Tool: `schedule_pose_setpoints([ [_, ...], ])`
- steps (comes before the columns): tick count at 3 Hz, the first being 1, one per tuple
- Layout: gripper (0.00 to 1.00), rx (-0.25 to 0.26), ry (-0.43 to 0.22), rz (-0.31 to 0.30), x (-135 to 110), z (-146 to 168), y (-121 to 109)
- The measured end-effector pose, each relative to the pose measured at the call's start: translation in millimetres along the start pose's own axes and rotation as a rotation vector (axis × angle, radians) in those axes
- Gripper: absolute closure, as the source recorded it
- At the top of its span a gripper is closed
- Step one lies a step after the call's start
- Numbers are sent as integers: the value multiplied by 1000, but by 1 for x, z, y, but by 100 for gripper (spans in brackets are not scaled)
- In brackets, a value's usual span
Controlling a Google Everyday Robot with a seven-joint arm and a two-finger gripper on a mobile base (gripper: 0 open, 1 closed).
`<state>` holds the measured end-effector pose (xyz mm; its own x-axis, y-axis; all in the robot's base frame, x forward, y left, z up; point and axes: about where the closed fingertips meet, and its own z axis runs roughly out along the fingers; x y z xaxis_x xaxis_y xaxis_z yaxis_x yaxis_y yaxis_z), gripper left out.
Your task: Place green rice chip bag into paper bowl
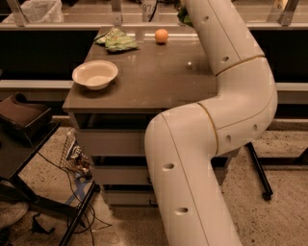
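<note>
Green rice chip bag (182,17): only a small patch of dark green shows, at the top edge just left of the arm (216,144) and above the far side of the bench (159,81). The rest is cut off or hidden, so how it is held cannot be confirmed. It is not in the paper bowl.

Far left, top: a clear plastic bag (36,9) sits behind a metal rail (62,26) that runs across the back.

Lower left: a dark case (21,115) lies on a black stand. Cables trail over the speckled floor (284,202) below it, and a crumpled wrapper (73,157) lies close to the foot of the bench.

Bench, left side: the paper bowl (95,74) stands upright and empty near the front left corner. A pale green mottled bag (117,42) lies at the rear left, well apart from the bowl.

Bench, rear centre: an orange (161,35) rests near the back edge, to the right of the pale bag and clear of it.

Below the top: drawer fronts (115,144), partly covered by the arm.

Arm: it rises from bottom centre, bends at an elbow over the right edge of the bench, then slants up and left across the rear right corner and leaves by the top edge.

Hand: beyond the top edge and out of view, shut, though I cannot tell whether it is clamped on anything.

Far right: a black leg (257,168) slants down to the floor behind the arm
</note>
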<state>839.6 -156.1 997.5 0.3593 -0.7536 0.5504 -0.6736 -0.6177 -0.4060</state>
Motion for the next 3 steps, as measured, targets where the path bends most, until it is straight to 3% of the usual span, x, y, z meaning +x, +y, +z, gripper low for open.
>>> schedule_pose_setpoints([
  [1, 100, 5, -6, 16, -3, -4, -3],
  [3, 100, 55, -101, 36, -13, -66, -7],
])
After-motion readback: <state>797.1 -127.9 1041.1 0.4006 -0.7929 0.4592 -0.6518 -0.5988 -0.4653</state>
